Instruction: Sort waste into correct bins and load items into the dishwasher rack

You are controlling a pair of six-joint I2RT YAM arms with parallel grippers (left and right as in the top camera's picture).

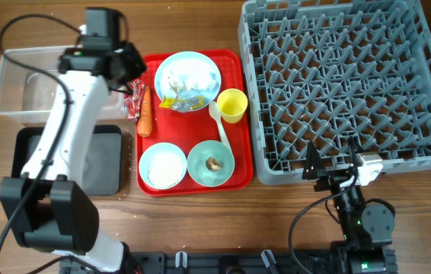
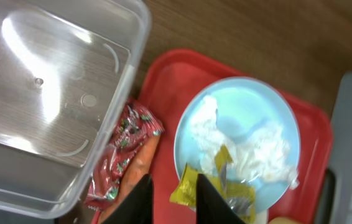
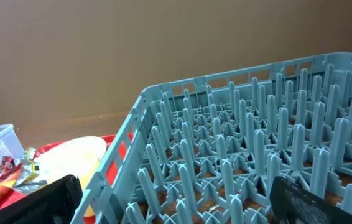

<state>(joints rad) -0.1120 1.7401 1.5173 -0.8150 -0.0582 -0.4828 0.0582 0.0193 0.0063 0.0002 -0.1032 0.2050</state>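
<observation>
My left gripper [image 1: 134, 74] [image 2: 173, 202] is open and empty, well above the red tray's far left, between the carrot [image 1: 145, 111] [image 2: 135, 171] and the pale-blue plate [image 1: 209, 72] [image 2: 241, 102]. The plate holds white tissue [image 2: 263, 146] and a yellow wrapper [image 1: 177, 101] [image 2: 184, 188], whose corner lies well below my fingers. A red wrapper [image 1: 132, 100] [image 2: 123, 152] lies beside the carrot. On the tray are also a yellow cup [image 1: 232, 105], a white spoon [image 1: 220, 126], a bowl of rice [image 1: 162, 165] and a bowl with a brown lump [image 1: 210, 162]. My right gripper [image 1: 336, 172] [image 3: 182, 208] is wide open at the grey rack's [image 1: 345, 84] [image 3: 238, 143] near edge.
The clear tub [image 1: 29, 84] [image 2: 45, 93] stands left of the red tray [image 1: 238, 176], touching the red wrapper's side. The shallow black tub [image 1: 105, 164] stands in front of it, partly under my left arm. The rack fills the right half of the table.
</observation>
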